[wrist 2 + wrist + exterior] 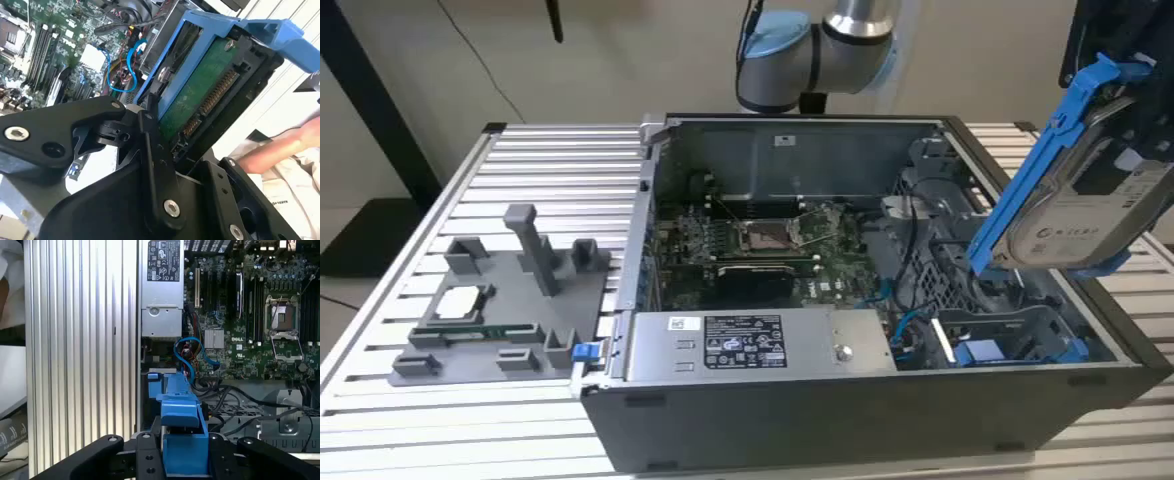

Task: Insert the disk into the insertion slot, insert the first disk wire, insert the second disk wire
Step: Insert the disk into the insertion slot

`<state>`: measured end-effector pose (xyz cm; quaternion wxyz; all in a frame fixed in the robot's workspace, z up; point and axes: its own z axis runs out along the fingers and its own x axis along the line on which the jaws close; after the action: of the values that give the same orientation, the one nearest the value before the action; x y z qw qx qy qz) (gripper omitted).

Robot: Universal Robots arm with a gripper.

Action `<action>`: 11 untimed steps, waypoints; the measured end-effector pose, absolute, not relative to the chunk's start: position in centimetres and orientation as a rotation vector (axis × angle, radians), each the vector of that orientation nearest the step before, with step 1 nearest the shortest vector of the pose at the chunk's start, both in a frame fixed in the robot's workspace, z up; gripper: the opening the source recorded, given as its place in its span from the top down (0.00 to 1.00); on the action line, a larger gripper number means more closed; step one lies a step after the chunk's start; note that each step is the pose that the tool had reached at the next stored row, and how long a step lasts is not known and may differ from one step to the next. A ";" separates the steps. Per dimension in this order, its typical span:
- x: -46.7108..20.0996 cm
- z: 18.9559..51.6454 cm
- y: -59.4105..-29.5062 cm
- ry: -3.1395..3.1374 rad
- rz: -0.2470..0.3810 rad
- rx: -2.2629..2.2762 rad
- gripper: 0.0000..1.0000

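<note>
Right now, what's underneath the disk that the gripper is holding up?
Below the disk, shut in the gripper, lie the grey drive bay and blue cables. What lies straight beneath is hidden by its blue carrier.

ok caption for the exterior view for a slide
Robot arm holding the disk tilted above the open computer case, not yet inserted
</note>
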<state>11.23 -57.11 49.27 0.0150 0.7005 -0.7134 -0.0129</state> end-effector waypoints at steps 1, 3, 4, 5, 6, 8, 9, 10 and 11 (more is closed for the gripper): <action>11.2 49.3 -57.1 -2.220 -0.040 2.180 1.00; 11.2 49.3 -57.1 -2.220 -0.040 2.180 1.00; 11.2 49.3 -57.1 -2.220 -0.040 2.180 1.00; 11.2 49.3 -57.1 -2.220 -0.040 2.180 1.00; 11.2 49.3 -57.1 -2.220 -0.040 2.180 1.00; 11.2 49.2 -57.1 -2.220 -0.040 2.180 1.00; 11.2 49.2 -57.1 -2.220 -0.040 2.180 1.00; 11.2 49.2 -57.1 -2.220 -0.040 2.180 1.00; 11.2 49.1 -57.1 -2.220 -0.040 2.180 1.00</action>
<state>11.23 -57.14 49.12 0.0150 0.7005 -0.7134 -0.0128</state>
